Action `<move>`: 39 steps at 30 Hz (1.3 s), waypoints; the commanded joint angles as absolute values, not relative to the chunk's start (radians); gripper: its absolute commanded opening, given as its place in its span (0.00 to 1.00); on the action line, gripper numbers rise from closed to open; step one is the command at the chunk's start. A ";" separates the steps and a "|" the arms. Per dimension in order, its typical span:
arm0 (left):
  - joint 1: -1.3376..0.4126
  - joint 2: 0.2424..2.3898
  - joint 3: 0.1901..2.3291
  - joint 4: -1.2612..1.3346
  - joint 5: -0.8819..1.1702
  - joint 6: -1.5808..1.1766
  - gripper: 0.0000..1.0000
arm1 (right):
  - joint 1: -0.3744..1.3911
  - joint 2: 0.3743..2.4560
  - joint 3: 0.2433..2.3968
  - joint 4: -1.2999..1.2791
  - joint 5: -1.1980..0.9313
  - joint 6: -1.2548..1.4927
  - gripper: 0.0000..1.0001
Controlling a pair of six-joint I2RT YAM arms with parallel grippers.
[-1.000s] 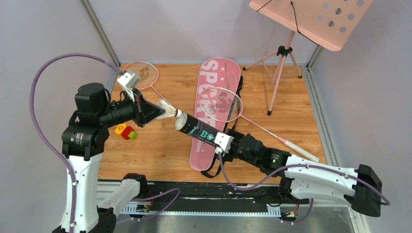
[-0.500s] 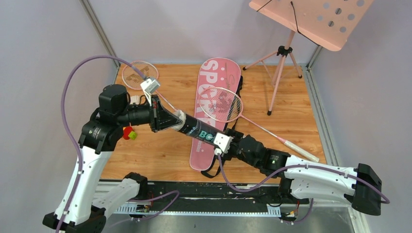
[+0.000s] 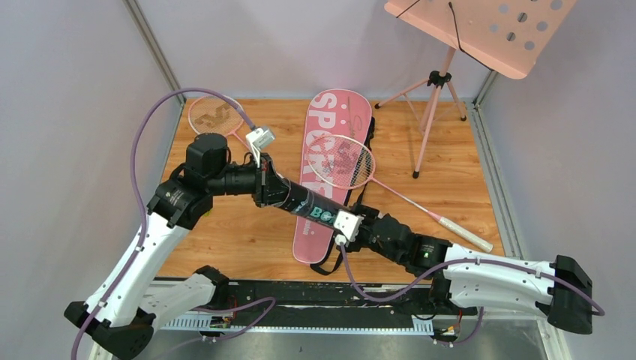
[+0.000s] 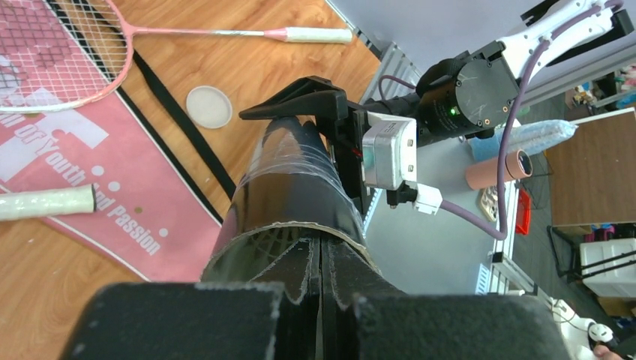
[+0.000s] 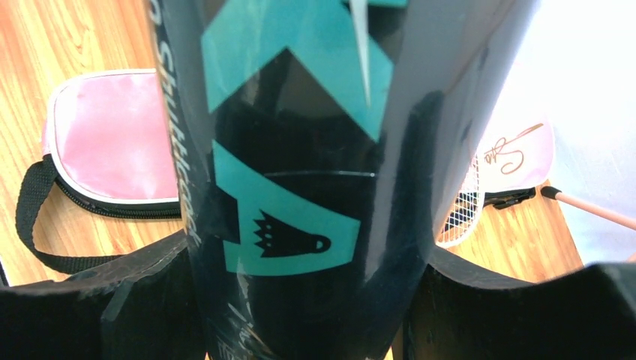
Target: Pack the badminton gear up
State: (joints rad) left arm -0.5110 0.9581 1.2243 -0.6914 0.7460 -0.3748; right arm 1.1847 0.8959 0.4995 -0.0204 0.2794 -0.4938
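Top view, tube [image 3: 307, 206]: black, lifted on a slant above the tabletop [image 3: 240, 232], crossing over the lower part of the bag [image 3: 337, 120].
Top view, right pincer [image 3: 351, 225]: holds the lower end of the tube.
Top view, left pincer [image 3: 271, 189]: at the upper mouth of the tube.
Left wrist, left pincer [image 4: 321, 300]: fingers pressed together, tips inside the open mouth of the tube [image 4: 292, 187].
Left wrist, disc [image 4: 209, 106]: round, pale, flat on the tabletop beside the bag's strap.
Right wrist, right pincer [image 5: 300, 315]: one finger on each side of the tube [image 5: 300, 150], clamped on it; bag [image 5: 105, 135] lies beneath.
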 commanded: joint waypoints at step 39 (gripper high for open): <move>-0.477 1.078 1.470 -0.876 -0.019 -0.074 0.67 | 1.208 0.779 0.490 0.091 0.192 -0.516 0.37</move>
State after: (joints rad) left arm -0.5125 1.0145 1.4658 -0.8688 0.1394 -0.1780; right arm 1.2022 0.8276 0.4694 0.0231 0.2119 -0.5190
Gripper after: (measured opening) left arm 0.666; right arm 0.686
